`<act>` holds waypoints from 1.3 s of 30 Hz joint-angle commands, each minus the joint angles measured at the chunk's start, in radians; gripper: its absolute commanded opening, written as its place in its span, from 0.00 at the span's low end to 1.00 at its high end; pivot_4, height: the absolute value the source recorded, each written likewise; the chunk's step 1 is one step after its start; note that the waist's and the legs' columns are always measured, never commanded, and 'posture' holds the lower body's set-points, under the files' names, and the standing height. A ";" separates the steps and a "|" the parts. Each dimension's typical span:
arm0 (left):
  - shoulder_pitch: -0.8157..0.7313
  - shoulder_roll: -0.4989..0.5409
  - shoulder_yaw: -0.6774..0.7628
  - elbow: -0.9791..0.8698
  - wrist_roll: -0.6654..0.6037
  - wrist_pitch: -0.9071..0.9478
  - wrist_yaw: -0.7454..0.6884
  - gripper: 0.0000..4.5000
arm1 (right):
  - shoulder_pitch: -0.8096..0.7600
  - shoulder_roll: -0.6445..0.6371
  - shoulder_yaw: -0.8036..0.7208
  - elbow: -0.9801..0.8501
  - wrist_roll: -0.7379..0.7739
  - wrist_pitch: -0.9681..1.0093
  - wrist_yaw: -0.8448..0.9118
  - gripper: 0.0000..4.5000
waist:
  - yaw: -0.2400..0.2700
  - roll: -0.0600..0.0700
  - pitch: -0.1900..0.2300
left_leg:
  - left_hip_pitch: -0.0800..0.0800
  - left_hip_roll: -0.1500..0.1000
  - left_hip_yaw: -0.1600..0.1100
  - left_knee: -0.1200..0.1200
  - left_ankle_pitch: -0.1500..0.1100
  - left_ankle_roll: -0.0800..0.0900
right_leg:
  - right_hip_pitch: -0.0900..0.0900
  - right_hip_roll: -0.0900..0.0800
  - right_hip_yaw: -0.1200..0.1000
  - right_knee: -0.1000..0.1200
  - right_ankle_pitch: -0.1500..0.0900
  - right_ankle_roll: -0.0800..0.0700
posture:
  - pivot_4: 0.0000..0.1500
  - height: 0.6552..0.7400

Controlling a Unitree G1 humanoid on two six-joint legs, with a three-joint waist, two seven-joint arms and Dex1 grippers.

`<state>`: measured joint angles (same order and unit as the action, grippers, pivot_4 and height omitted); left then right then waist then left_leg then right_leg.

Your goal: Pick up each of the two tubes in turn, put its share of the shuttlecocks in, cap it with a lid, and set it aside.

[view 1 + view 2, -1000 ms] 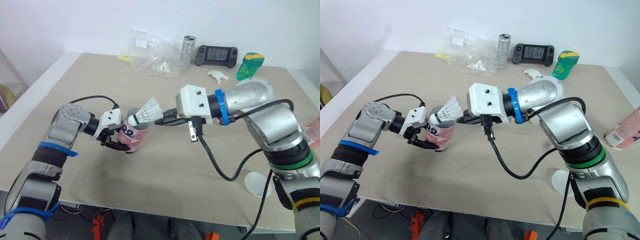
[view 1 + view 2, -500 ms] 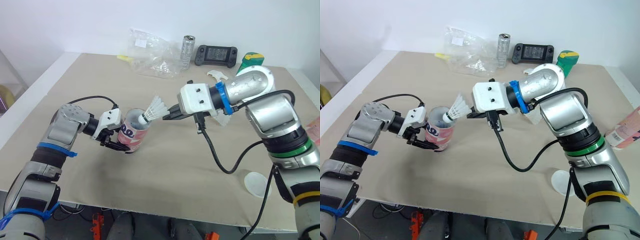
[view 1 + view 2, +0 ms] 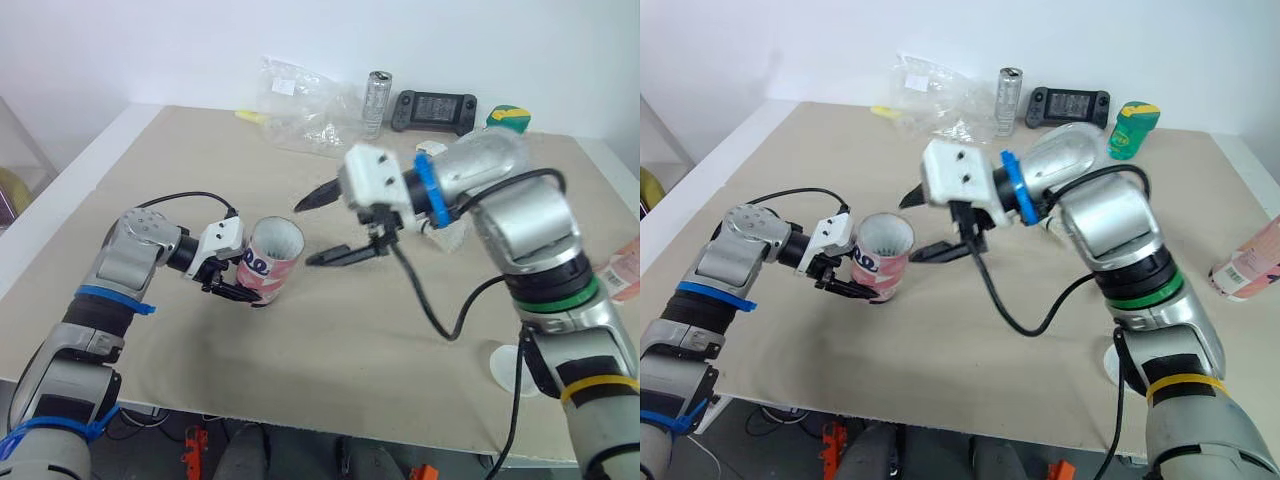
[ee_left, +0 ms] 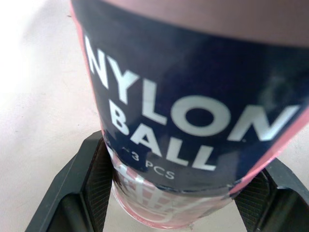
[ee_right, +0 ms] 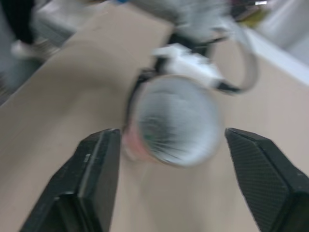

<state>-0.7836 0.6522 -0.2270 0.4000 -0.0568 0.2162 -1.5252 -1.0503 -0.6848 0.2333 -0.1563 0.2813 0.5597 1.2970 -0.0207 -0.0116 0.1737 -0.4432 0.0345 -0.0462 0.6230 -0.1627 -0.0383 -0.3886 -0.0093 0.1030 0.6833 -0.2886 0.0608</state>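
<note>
Beige tabletop runs from the front edge to a white wall. Nearest, by the front right edge, a white lid (image 3: 505,370) lies flat, partly behind the right arm. Further in, on the left side, the left gripper (image 3: 243,280) pinches the lower part of a pink tube (image 3: 272,258) labelled "NYLON BALL", one black finger on each side. The tube stands tilted, with its open mouth toward the right gripper (image 3: 322,226). In the left wrist view a white net pattern shows on the tube's pink bottom end. The right gripper hangs just beside the mouth, apart from it, fingers spread wide and empty. At the right edge is a second pink tube (image 3: 1243,262). Along the back are a crumpled clear plastic bag (image 3: 300,112), a metal can (image 3: 376,100), a black handheld game console (image 3: 432,108) and a green bottle (image 3: 1127,128).
</note>
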 commanded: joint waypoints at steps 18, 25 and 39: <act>-0.021 -0.022 -0.046 0.032 0.003 -0.018 -0.005 0.66 | 0.600 -0.073 -0.450 0.238 -0.034 0.033 -0.485 0.84 | -0.009 0.000 -0.001 | 0.003 -0.006 0.001 0.001 0.001 0.002 | 0.004 -0.005 0.002 0.000 -0.001 0.007 | 1.00 0.99; -0.006 -0.014 -0.039 0.014 0.001 -0.011 -0.007 0.66 | 0.496 -0.029 -0.359 0.448 -0.085 -0.043 -0.511 0.84 | -0.009 0.000 -0.001 | 0.002 -0.007 0.001 0.001 0.001 0.002 | 0.005 -0.006 0.002 -0.001 0.000 0.007 | 1.00 0.99; 0.013 0.007 -0.025 -0.016 -0.004 0.006 0.002 0.66 | 0.352 0.012 -0.302 0.645 -0.106 -0.170 -0.458 0.15 | -0.012 0.001 -0.001 | 0.002 -0.007 0.001 -0.001 0.001 0.002 | 0.004 -0.006 0.002 -0.001 -0.001 0.006 | 1.00 0.99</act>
<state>-0.7853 0.6568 -0.2352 0.4030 -0.0606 0.2170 -1.5244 -0.6938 -0.6510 -0.0457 0.5157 0.1649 0.4101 0.8289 -0.0330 -0.0111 0.1730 -0.4408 0.0273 -0.0450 0.6216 -0.1616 -0.0364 -0.3844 -0.0156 0.1049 0.6820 -0.2895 0.0669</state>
